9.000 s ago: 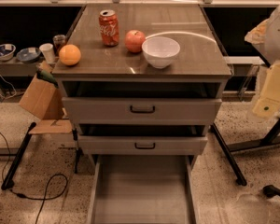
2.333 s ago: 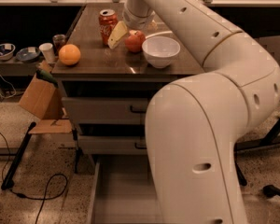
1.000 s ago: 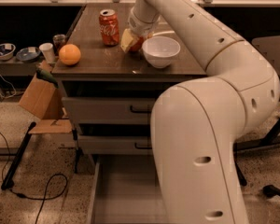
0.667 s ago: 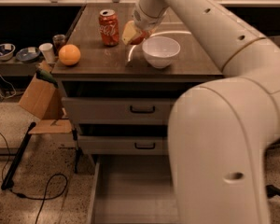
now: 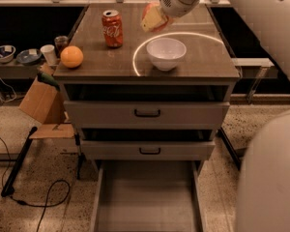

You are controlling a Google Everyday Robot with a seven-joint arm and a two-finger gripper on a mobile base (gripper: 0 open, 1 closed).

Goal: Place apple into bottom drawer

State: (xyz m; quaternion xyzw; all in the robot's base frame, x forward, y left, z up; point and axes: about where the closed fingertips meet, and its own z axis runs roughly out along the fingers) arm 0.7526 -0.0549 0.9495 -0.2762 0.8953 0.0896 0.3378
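My gripper [image 5: 154, 18] hangs above the cabinet top, just behind and left of the white bowl. It is shut on the apple [image 5: 148, 7], which is lifted off the top. Only red slivers of the apple show around the pale yellowish fingers [image 5: 153, 20]. The bottom drawer [image 5: 147, 197] is pulled out at the foot of the cabinet. Its flat grey floor is bare. My arm reaches in from the upper right.
A red soda can [image 5: 112, 29], an orange [image 5: 71, 57] and a white bowl [image 5: 166, 52] stand on the cabinet top. Two upper drawers [image 5: 147, 113] with black handles are above the open drawer. A cardboard box [image 5: 41, 100] and cables lie at the left. My arm's body [image 5: 270, 178] fills the lower right.
The gripper came down onto the apple on the cabinet top, took hold of it and lifted it up and slightly right. The arm has swung rightward.
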